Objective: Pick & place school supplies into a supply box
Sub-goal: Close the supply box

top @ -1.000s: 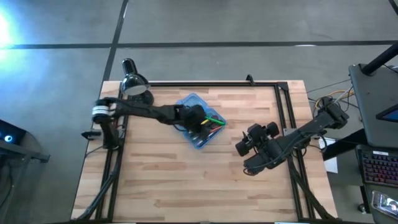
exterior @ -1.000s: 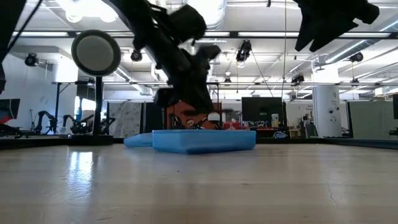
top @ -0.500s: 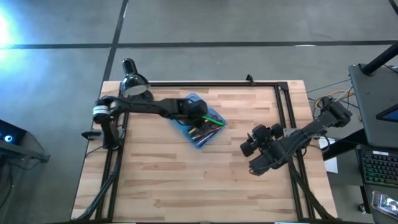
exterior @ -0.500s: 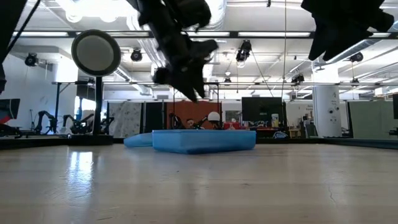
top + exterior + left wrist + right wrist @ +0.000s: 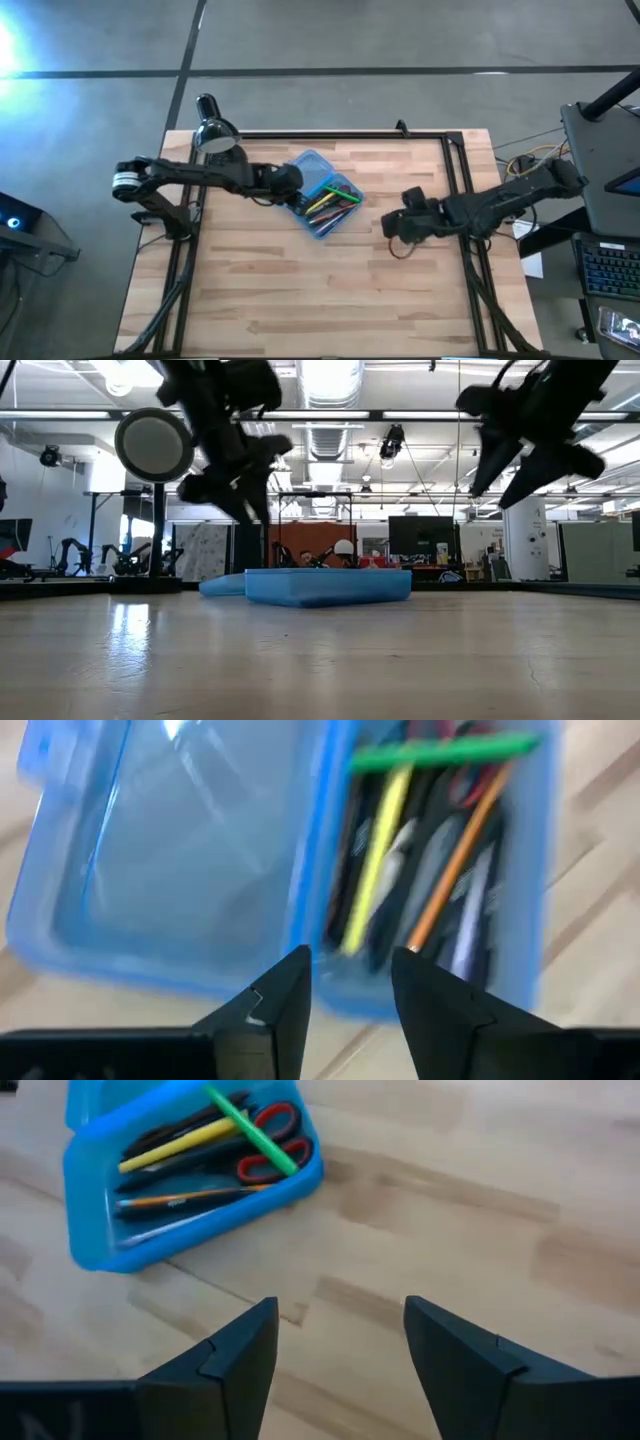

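The supply box (image 5: 322, 195) lies open on the wooden table, a translucent blue case with its empty lid half (image 5: 190, 850) beside the filled half. In the filled half lie the school supplies: a yellow pen (image 5: 375, 850), an orange pencil (image 5: 455, 865), dark pens and red-handled scissors (image 5: 275, 1140). A green pen (image 5: 250, 1130) lies slanted on top of them. My left gripper (image 5: 350, 985) hangs open above the box's left end (image 5: 285, 180). My right gripper (image 5: 340, 1345) is open above bare table to the right of the box (image 5: 397, 227).
A black desk lamp (image 5: 213, 135) stands at the table's far left corner, its round head (image 5: 153, 445) showing in the low view. A black frame rail (image 5: 460, 190) runs along the table's right side. Bare wood spreads across the near half of the table.
My left gripper has drawn back from above the box's filled half toward the table's left edge. It now hangs over the box's left end. My right arm has swung lower and more level, its gripper staying right of the box.
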